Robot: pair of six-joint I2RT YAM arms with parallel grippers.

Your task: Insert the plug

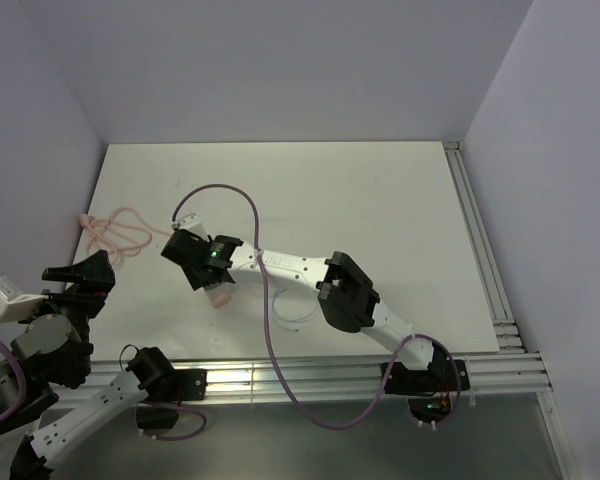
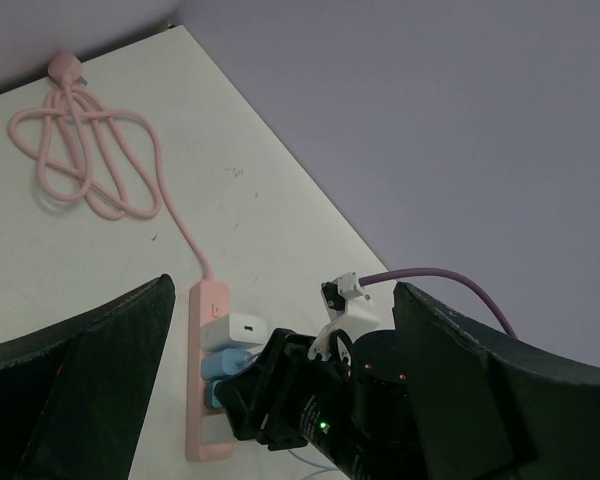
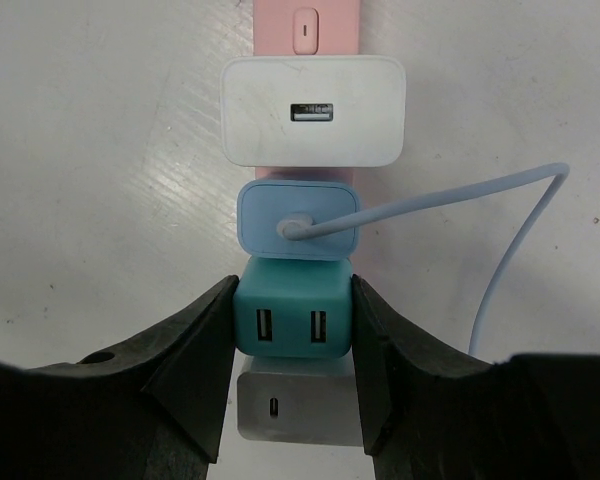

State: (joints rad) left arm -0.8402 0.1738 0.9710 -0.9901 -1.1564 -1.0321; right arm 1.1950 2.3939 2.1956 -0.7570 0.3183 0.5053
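Observation:
A pink socket strip [image 3: 305, 25] lies on the white table with a row of chargers on it. My right gripper [image 3: 293, 320] is shut on a teal two-port charger [image 3: 293, 305], one finger on each side of it. Just beyond it sits a light-blue charger [image 3: 320, 205]. The plug [image 3: 296, 228], a small pale head on a thin pale wire [image 3: 510, 260], sits in that charger's face. From above, the right gripper [image 1: 195, 255] hides most of the strip [image 1: 218, 297]. My left gripper [image 2: 282, 290] hangs open above the table's left edge with nothing between its fingers.
A white charger [image 3: 315, 110] and a grey one [image 3: 300, 405] take up the strip's other places. The strip's pink cord [image 1: 120, 232] lies coiled at the table's left. The thin wire loops on the table [image 1: 290, 310] near the right arm. A purple robot cable [image 1: 270, 300] arcs over that arm.

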